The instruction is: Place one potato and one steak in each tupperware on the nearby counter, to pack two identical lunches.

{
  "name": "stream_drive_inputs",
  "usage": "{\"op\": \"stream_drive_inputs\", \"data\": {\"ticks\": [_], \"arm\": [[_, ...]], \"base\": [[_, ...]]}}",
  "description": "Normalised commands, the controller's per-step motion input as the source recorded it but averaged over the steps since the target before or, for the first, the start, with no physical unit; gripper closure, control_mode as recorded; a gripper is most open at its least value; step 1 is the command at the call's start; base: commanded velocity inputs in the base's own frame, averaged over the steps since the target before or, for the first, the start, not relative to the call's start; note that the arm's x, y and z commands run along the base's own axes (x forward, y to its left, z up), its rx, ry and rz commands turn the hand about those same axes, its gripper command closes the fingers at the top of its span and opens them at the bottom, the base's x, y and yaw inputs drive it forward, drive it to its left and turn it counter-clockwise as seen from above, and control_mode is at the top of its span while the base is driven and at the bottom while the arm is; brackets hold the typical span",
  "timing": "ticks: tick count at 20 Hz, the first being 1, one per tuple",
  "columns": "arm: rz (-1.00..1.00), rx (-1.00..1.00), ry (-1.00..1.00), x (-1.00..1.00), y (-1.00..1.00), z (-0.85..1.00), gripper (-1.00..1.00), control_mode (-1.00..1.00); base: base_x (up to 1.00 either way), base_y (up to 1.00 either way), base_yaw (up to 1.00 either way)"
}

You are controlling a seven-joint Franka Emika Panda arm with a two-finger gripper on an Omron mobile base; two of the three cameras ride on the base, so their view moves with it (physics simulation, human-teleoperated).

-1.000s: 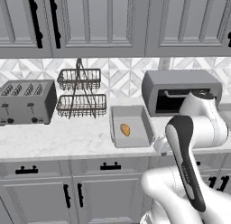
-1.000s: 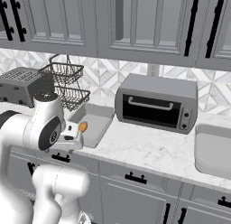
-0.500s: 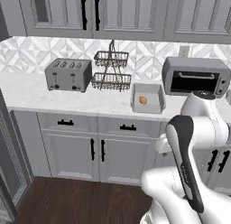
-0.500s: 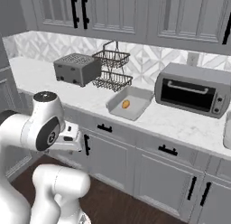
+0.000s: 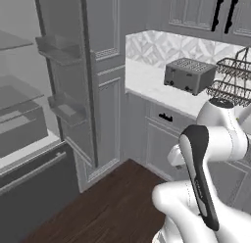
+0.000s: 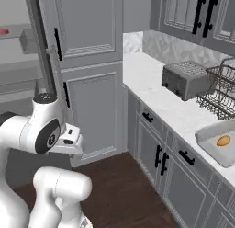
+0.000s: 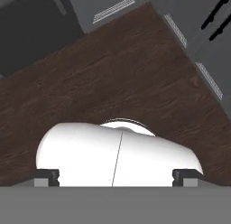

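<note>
Below the gripper lies dark wood floor, fingertips wide apart, holding nothing; well off to one side, a potato sits in the tupperware on the counter; judged step: driving to fetch food, so keep the arm tucked.

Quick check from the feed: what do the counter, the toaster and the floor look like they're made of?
The counter looks like polished white marble or an imitation, going by its faint grey veining. The toaster reads as brushed grey metal: flat, even grey with dark slots on top. The floor looks like dark stained wood planks, with visible grain streaks. All rendered, so these are looks only.
</note>
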Motion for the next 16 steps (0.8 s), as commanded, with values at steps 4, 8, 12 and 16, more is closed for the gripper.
{"op": "stream_drive_inputs", "data": {"ticks": [4, 8, 12, 16], "arm": [[0.0, 0.0, 0.0, 0.0, 0.0, 0.0, -1.0, 1.0], [0.0, 0.0, 0.0, 0.0, 0.0, 0.0, -1.0, 1.0], [0.0, 0.0, 0.0, 0.0, 0.0, 0.0, -1.0, 1.0], [0.0, 0.0, 0.0, 0.0, 0.0, 0.0, -1.0, 1.0]], "base": [[-0.13, 0.34, 0.93], [0.09, 0.54, 0.67], [0.5, 0.52, 0.32], [0.99, 0.17, 0.01]]}}
